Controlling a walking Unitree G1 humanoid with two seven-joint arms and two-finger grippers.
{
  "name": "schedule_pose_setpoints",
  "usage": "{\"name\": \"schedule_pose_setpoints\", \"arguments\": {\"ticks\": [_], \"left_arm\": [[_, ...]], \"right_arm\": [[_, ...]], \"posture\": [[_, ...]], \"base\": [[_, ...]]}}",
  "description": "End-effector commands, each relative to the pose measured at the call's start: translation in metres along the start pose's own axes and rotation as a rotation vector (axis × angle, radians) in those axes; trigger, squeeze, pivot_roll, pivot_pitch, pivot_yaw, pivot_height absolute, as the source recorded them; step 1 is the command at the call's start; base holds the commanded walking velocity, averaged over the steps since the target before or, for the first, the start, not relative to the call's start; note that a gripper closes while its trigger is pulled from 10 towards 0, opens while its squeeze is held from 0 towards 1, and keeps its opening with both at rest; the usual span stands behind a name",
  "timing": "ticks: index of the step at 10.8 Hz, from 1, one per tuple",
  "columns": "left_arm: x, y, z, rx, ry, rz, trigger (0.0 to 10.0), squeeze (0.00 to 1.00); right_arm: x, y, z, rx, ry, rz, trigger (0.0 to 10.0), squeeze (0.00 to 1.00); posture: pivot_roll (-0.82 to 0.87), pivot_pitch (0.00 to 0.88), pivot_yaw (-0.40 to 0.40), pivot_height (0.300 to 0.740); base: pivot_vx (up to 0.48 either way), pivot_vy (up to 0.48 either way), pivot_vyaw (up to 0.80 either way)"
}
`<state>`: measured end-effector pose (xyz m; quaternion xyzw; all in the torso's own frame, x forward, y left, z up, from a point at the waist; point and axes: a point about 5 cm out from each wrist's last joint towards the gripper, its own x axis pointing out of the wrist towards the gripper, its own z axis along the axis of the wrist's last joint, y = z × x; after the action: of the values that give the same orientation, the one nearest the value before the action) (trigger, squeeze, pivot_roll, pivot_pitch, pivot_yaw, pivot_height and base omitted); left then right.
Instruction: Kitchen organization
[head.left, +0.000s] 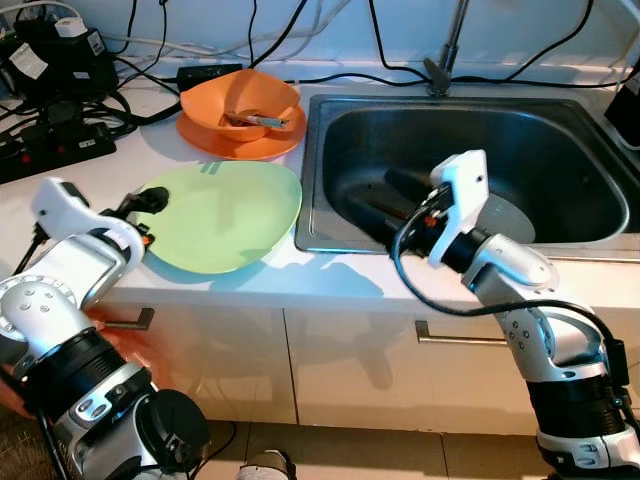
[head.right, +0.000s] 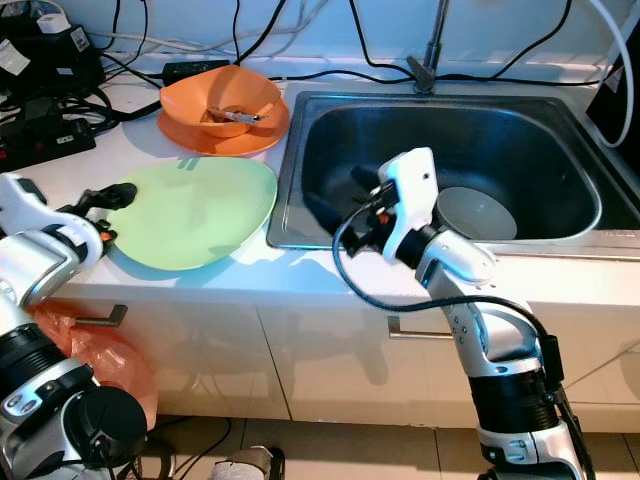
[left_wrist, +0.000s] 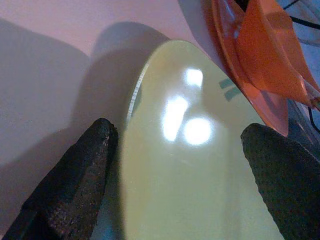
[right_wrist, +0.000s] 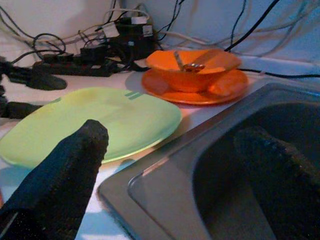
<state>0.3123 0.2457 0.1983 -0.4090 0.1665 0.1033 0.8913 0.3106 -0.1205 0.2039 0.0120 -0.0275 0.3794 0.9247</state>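
A light green plate (head.left: 225, 215) lies flat on the white counter (head.left: 150, 155), just left of the sink (head.left: 312, 180). My left gripper (head.left: 143, 207) is open at the plate's left rim, its fingertips (left_wrist: 75, 185) spread wide with the plate (left_wrist: 200, 165) between them. An orange bowl (head.left: 240, 102) with a utensil (head.left: 258, 120) inside sits on an orange plate (head.left: 240, 143) behind the green plate. My right gripper (head.left: 385, 200) is open and hovers over the left part of the sink, pointing toward the green plate (right_wrist: 100, 120). A grey bowl (head.right: 478, 212) rests in the sink.
Power strips and tangled black cables (head.left: 60, 70) crowd the back left of the counter. The faucet (head.left: 447, 50) rises behind the sink. Cabinet drawers with metal handles (head.left: 465, 338) are below the counter. An orange bag (head.right: 95, 350) hangs at lower left.
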Motion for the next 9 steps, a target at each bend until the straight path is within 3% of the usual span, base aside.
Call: {"name": "schedule_pose_setpoints", "arguments": {"ticks": [1, 2, 5, 9], "left_arm": [[0.011, 0.007, -0.025, -0.016, 0.127, 0.034, 5.1, 0.00], [0.014, 0.004, -0.030, -0.019, 0.139, 0.014, 0.0, 0.00], [0.019, -0.005, -0.043, -0.019, 0.168, -0.034, 0.0, 0.00], [0.019, -0.008, -0.043, -0.032, 0.170, -0.048, 0.0, 0.00]], "right_arm": [[0.000, 0.004, 0.002, -0.024, 0.004, 0.019, 10.0, 0.00], [0.001, 0.005, 0.002, -0.025, 0.004, 0.023, 10.0, 0.00], [0.000, 0.013, 0.002, -0.011, 0.019, 0.089, 10.0, 0.00], [-0.011, 0.025, -0.006, 0.003, 0.087, 0.217, 10.0, 0.00]], "posture": [[0.17, 0.090, 0.039, 0.740], [0.17, 0.090, 0.039, 0.740], [0.16, 0.092, 0.041, 0.740], [0.15, 0.093, 0.044, 0.740]], "base": [[0.000, 0.000, 0.00], [0.000, 0.000, 0.00], [0.000, 0.000, 0.00], [0.000, 0.000, 0.00]]}}
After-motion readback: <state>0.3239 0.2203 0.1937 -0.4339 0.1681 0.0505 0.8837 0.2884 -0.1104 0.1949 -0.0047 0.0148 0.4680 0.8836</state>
